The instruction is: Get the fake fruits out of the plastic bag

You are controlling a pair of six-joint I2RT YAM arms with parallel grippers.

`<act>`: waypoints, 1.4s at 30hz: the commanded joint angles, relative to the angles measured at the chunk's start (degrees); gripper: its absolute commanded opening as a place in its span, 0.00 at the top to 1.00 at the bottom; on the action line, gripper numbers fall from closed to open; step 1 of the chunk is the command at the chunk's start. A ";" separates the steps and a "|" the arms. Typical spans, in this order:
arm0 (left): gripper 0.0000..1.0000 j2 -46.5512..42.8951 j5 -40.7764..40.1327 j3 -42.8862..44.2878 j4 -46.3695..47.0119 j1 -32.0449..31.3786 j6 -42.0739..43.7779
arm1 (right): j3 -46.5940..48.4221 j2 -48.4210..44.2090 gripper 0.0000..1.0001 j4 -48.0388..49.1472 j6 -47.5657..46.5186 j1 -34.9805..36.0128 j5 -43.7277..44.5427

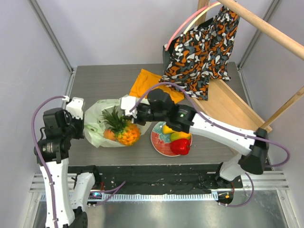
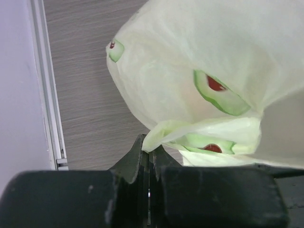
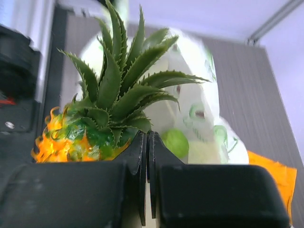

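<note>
The pale-green plastic bag [image 1: 97, 118] lies left of centre on the table. My left gripper [image 1: 86, 131] is shut on a fold of the bag [image 2: 204, 71] at its left edge, with its tips [image 2: 149, 148] pinching the plastic. The orange pineapple [image 1: 127, 134] lies at the bag's mouth, its green crown [image 3: 118, 90] pointing back into the bag. My right gripper [image 1: 128, 118] is shut at the base of the crown, apparently on a leaf [image 3: 147, 135]. A green round fruit [image 3: 176, 142] sits inside the bag. A yellow mango [image 1: 167, 128] and the red pepper [image 1: 180, 146] lie on the plate.
The red floral plate [image 1: 159, 145] sits just right of the pineapple. An orange cloth [image 1: 151, 81] lies behind it. An orange-black patterned fabric bag [image 1: 204, 47] hangs from a wooden frame [image 1: 266, 26] over a wooden board [image 1: 230, 102] at the back right.
</note>
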 commanded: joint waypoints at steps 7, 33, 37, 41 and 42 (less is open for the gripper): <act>1.00 4.07 -1.65 -1.77 6.10 0.21 -2.82 | -0.60 -10.83 0.99 13.88 9.13 -0.49 -6.75; 1.00 4.95 -29.78 2.28 9.53 2.05 -1.32 | 0.81 -17.07 0.99 16.61 17.31 -10.95 -2.10; 1.00 5.04 -28.47 1.83 8.39 3.11 -2.20 | 0.63 -17.17 0.99 19.14 20.29 -12.53 0.54; 1.00 5.21 -21.62 2.53 7.33 3.55 -3.96 | 1.94 -14.19 0.99 25.30 30.89 -13.59 1.50; 1.00 5.39 -19.60 2.89 6.99 3.90 -3.96 | 3.25 -13.31 0.99 28.01 33.02 -14.03 1.51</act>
